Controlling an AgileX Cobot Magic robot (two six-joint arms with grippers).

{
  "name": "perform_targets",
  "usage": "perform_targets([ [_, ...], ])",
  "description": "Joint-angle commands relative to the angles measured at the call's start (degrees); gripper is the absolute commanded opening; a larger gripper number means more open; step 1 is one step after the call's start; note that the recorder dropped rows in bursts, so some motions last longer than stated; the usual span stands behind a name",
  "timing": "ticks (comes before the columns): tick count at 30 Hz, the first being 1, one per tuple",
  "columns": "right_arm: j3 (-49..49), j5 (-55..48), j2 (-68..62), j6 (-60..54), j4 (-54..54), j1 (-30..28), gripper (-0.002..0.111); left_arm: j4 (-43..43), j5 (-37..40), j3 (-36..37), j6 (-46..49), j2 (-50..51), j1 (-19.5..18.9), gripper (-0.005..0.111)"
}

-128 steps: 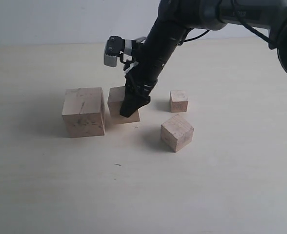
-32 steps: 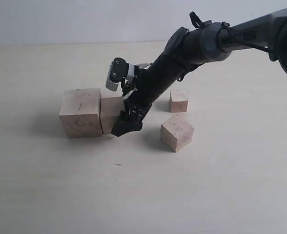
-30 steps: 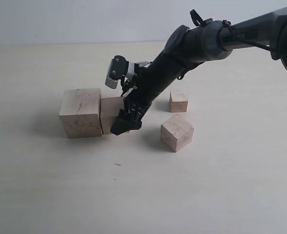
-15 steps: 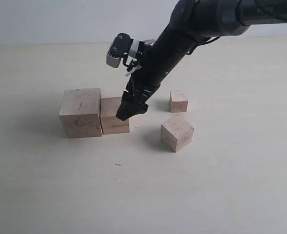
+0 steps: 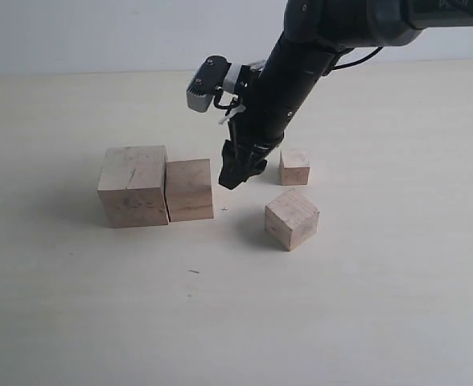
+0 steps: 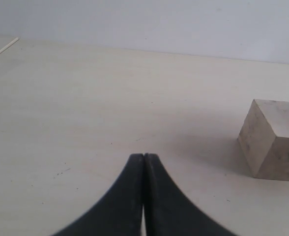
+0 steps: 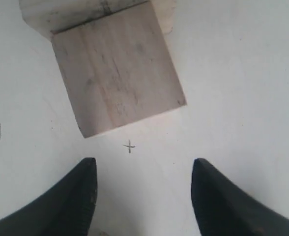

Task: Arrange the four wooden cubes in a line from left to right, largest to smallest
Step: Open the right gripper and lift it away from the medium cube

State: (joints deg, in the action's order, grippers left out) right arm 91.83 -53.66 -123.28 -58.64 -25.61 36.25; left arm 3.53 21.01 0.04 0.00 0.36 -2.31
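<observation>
Pale table (image 5: 381,322) — four wooden cubes (image 5: 133,186)

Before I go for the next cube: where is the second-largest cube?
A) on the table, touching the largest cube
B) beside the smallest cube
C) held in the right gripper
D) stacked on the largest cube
A: the second-largest cube rests on the table flush against the largest cube, and the right gripper hangs open and empty beside it.
</observation>
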Motion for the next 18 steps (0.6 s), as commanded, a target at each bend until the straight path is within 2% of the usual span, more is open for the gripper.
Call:
perform_targets([
  [1,-0.08,1.98,-2.61,0.39,0.16,0.0,0.054,-0.12,-0.58,-0.04,0.0,-0.36,0.19,0.0],
  [8,-0.08,5.63,-5.68,1.79,-1.71,0.0,0.054,-0.12,-0.58,-0.04,0.0,-0.36,0.19,0.0],
  [18,-0.08,3.97,-5.68,1.26,-6.8,0.0,0.054,-0.12,-0.58,-0.04,0.0,-0.36,0.19,0.0],
])
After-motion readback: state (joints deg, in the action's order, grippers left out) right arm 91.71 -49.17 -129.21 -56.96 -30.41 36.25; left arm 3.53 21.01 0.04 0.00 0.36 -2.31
